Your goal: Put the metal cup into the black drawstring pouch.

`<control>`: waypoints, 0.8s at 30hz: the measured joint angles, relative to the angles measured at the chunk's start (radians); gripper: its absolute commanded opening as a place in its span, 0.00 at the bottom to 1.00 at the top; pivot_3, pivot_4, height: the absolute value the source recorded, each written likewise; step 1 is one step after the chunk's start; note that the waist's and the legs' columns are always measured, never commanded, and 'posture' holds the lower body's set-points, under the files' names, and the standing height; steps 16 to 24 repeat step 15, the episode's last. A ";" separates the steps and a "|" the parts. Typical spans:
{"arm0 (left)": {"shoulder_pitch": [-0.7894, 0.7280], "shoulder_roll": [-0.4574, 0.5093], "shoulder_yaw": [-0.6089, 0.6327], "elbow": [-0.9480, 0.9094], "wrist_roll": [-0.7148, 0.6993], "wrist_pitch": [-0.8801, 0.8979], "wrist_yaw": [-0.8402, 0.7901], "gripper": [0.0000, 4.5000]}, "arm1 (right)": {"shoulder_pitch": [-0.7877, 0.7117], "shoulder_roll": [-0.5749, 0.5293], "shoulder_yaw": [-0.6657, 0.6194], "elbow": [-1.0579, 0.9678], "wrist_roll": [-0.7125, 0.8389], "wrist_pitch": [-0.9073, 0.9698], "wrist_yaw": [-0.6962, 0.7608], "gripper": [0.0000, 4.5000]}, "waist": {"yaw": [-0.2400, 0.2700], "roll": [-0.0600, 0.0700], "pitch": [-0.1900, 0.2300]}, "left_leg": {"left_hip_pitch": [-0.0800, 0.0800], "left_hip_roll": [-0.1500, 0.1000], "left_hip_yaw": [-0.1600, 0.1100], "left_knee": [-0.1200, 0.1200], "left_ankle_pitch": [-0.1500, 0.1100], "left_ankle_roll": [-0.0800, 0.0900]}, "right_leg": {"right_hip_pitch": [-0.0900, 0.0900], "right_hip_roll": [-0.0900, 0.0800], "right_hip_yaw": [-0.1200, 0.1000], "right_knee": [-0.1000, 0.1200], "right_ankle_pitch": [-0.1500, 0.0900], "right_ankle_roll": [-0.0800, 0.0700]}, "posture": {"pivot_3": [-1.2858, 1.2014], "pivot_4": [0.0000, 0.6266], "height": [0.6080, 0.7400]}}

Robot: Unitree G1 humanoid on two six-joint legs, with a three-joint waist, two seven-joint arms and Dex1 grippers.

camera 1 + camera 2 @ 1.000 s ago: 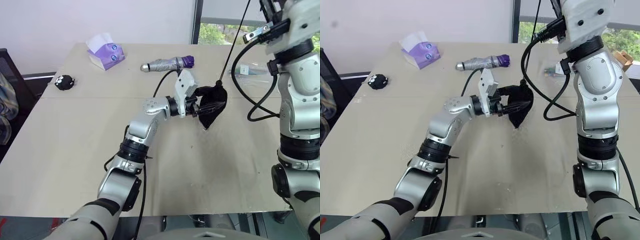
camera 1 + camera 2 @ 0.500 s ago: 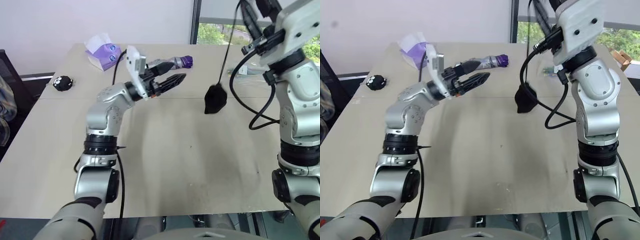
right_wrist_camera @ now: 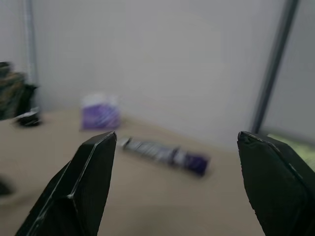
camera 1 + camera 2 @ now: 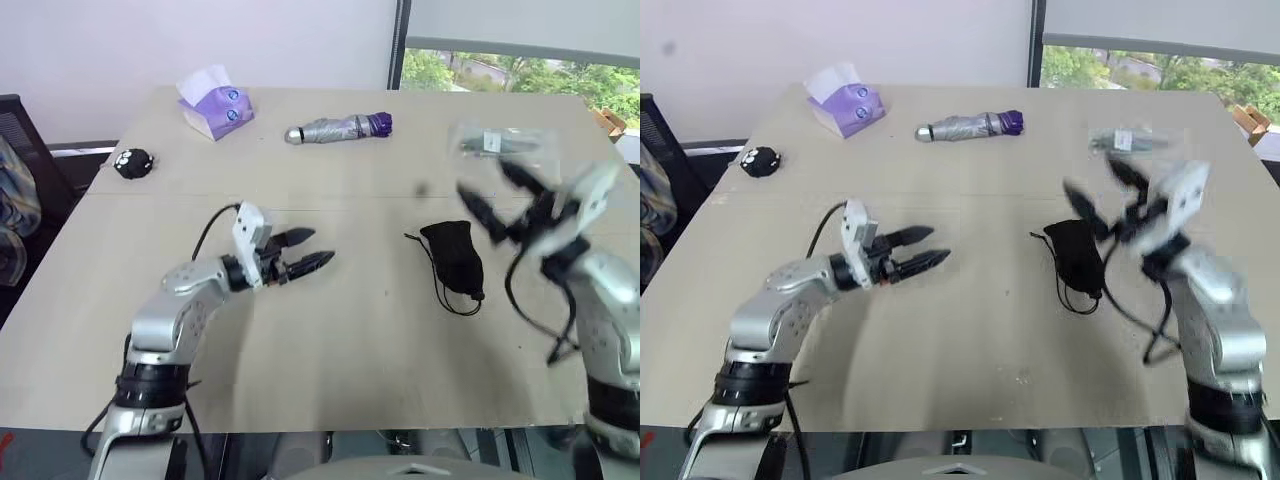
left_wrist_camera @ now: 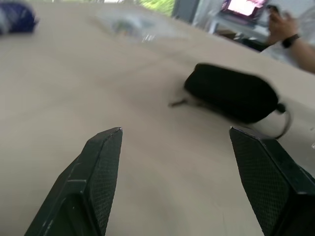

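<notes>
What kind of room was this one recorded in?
Probably an office or lab room: a large plain beige table against a white wall, a window with greenery outside, and a person's hand with a wristwatch by a lit screen.

Tissue pack (image 4: 213, 104), umbrella (image 4: 338, 128), black ball (image 4: 131, 163) on table (image 4: 330, 380).

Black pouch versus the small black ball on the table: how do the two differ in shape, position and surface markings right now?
The black drawstring pouch is an elongated soft bag lying flat with thin cords trailing from it; the black ball is small and round. The pouch lies between the left gripper and right gripper; the ball sits near the table's far left edge. The ball carries white marks; the pouch is plain. Both are black, resting untouched on the table.
</notes>
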 measured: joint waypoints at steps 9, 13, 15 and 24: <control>0.227 -0.011 -0.041 -0.095 0.080 -0.091 0.068 0.80 | 0.320 -0.038 -0.046 0.187 0.028 -0.182 0.307 0.88 | -0.005 0.000 0.000 | 0.008 0.001 0.001 0.000 0.000 0.000 | 0.003 -0.001 0.007 0.001 -0.004 -0.001 | 0.52 0.24 1.00; 0.293 -0.020 -0.035 -0.120 0.086 -0.143 0.082 0.80 | 0.329 -0.052 -0.124 0.402 0.008 -0.361 0.437 0.88 | -0.004 0.000 0.000 | 0.012 0.001 0.004 -0.001 0.000 0.000 | 0.003 -0.001 0.011 0.000 -0.005 0.000 | 0.52 0.24 1.00; 0.311 -0.024 -0.036 -0.124 0.093 -0.170 0.084 0.80 | 0.323 -0.073 -0.147 0.499 -0.023 -0.457 0.492 0.88 | -0.004 0.000 0.000 | 0.013 0.000 0.006 -0.004 0.000 0.000 | 0.004 -0.001 0.012 0.000 -0.005 0.000 | 0.52 0.24 1.00; 0.311 -0.024 -0.036 -0.124 0.093 -0.170 0.084 0.80 | 0.323 -0.073 -0.147 0.499 -0.023 -0.457 0.492 0.88 | -0.004 0.000 0.000 | 0.013 0.000 0.006 -0.004 0.000 0.000 | 0.004 -0.001 0.012 0.000 -0.005 0.000 | 0.52 0.24 1.00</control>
